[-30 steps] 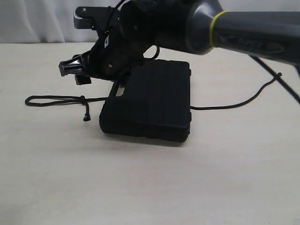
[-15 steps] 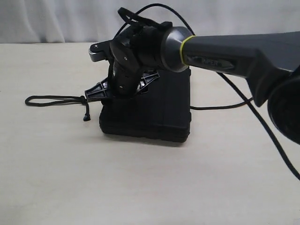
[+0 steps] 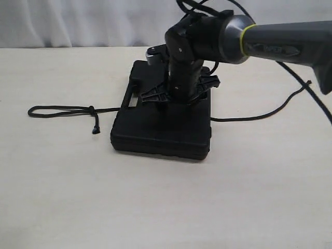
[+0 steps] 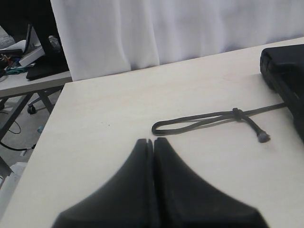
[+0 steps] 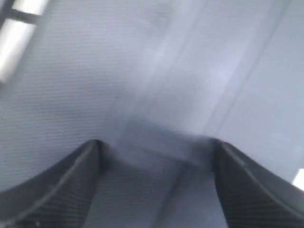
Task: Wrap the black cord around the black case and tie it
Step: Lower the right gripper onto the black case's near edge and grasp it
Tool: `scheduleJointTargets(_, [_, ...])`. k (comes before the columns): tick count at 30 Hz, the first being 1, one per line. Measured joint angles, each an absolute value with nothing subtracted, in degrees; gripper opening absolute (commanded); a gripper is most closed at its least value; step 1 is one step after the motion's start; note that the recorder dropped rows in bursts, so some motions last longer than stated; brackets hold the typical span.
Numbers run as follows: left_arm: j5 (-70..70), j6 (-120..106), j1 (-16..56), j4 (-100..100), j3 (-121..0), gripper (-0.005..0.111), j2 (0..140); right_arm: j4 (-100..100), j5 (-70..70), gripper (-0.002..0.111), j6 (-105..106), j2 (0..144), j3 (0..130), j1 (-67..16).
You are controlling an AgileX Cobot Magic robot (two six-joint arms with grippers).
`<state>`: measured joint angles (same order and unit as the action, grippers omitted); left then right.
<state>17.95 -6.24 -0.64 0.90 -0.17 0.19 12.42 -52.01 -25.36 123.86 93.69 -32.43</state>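
Though all lies ready on the desk [image 3: 62, 197], the wrapping looks not yet begun
The black case [image 3: 155, 129] lies flat, the right claw [image 3: 180, 93] close over its lid, spread wide and empty; the left claw [image 4: 153, 142] is pinched together on nothing; the black cord [image 3: 62, 109] seems to run under the case, both ends loose, so a claw must next grasp one

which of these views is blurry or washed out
Right wrist view: the black case fills it, blurred and washed bluish-grey, behind the open right gripper. Left wrist view: left gripper soft up close, black cord sharp. Exterior view: sharp, evenly lit.
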Motion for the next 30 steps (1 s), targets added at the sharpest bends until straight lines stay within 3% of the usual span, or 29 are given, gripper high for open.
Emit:
scheduleJointTargets(10, [17.95, -6.24, -0.64, 0.9, -0.17, 0.0, 0.19, 11.77, -46.72, 0.064, -19.1, 112.89, 78.93, -20.82])
scheduleJointTargets(15, [17.95, -6.24, -0.64, 0.9, -0.17, 0.0, 0.19, 5.23, -42.34, 0.064, -4.4, 109.15, 78.9, -31.79])
scheduleJointTargets(18, [17.95, -6.24, -0.64, 0.9, -0.17, 0.0, 0.19, 0.0, -44.54, 0.064, -1.93, 114.69, 84.87, -37.78])
scheduleJointTargets(25, [17.95, -6.24, -0.64, 0.9, -0.17, 0.0, 0.19, 4.4, -48.55, 0.064, -2.81, 123.3, 97.24, -38.17])
scheduleJointTargets(30, [17.95, -6.24, -0.64, 0.9, -0.17, 0.0, 0.19, 8.82, -51.32, 0.064, -2.33, 126.69, 98.89, -38.17])
